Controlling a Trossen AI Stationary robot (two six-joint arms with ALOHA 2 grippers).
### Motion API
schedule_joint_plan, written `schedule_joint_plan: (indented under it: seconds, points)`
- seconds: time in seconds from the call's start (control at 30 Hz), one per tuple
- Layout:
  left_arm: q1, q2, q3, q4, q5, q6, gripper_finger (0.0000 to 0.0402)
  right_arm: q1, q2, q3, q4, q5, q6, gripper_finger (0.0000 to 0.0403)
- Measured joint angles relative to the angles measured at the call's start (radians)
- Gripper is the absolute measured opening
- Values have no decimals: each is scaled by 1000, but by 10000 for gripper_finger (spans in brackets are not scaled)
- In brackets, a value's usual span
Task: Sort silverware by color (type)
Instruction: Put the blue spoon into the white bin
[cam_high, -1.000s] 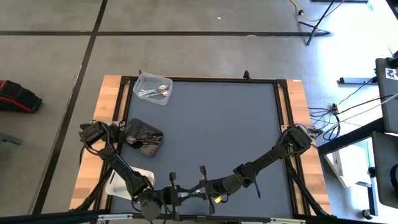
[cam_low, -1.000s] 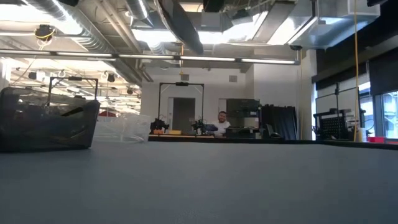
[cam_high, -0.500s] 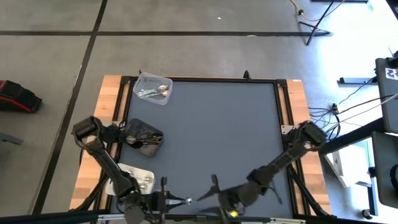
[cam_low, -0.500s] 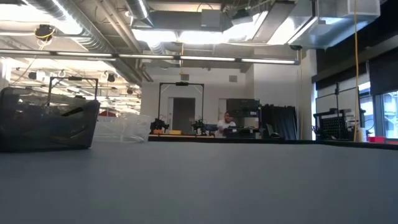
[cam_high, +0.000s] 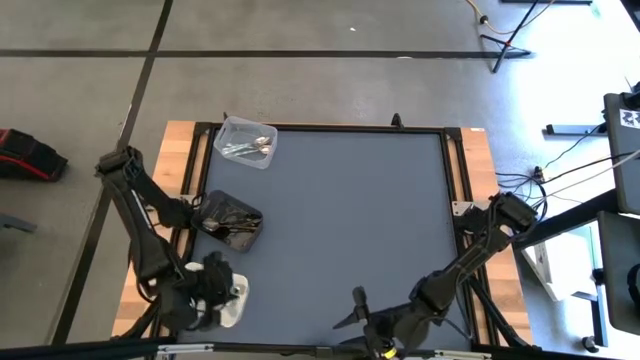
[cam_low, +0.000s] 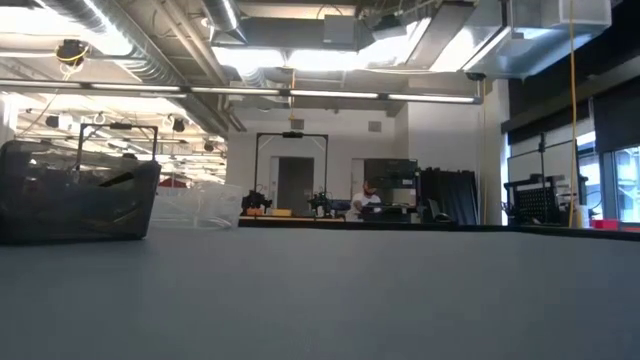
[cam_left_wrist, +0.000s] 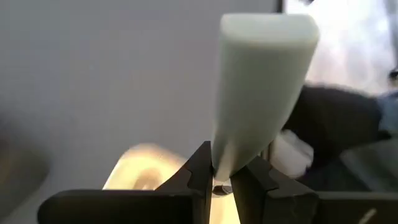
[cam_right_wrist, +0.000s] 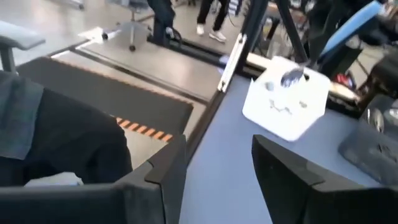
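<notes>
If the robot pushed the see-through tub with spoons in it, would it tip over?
Probably it would slide, not tip: the clear tub looks low and wide. It likely feels light, holding only a few spoons, which might rattle about.

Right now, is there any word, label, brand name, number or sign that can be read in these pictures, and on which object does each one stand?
No text can be read in any view.
The grey box at the right edge of the high view carries a black-and-white patterned mark, not letters.
The white tray, the clear tub and the dark bin show no label.
Any signs in the room behind the table are too small to read.
</notes>
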Motion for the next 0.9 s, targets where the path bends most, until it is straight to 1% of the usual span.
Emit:
schedule_joint_plan:
  seconds: [0.13, 0.2, 0.27, 0.43, 0.57, 0.63, 0.77, 0.9]
  points:
    - [-18, -34, 0, -215, 130, -141, 37, -3, 0, 0, -45, -5, 42, 172]
    - [-28, -34, 0, -292, 169, -186, 36, -2, 0, 0, -83, -5, 81, 172]
    - [-40, -30, 0, -337, 186, -204, 35, 0, 0, 0, -126, -6, 130, 172]
    - [-70, 9, 0, -334, 167, -201, 38, 1, 0, 0, -236, -17, 251, 172]
    - [-94, 70, -1, -335, 189, -198, 38, 0, 0, 0, -321, -15, 326, 172]
    - [-106, 99, -1, -344, 193, -197, 38, 0, 0, 0, -342, -5, 332, 172]
    - [-114, 144, -1, -381, 201, -202, 38, -5, 0, 0, -328, 30, 323, 172]
    - [-114, 171, -1, -381, 203, -203, 43, -16, 0, 0, -326, 19, 323, 172]
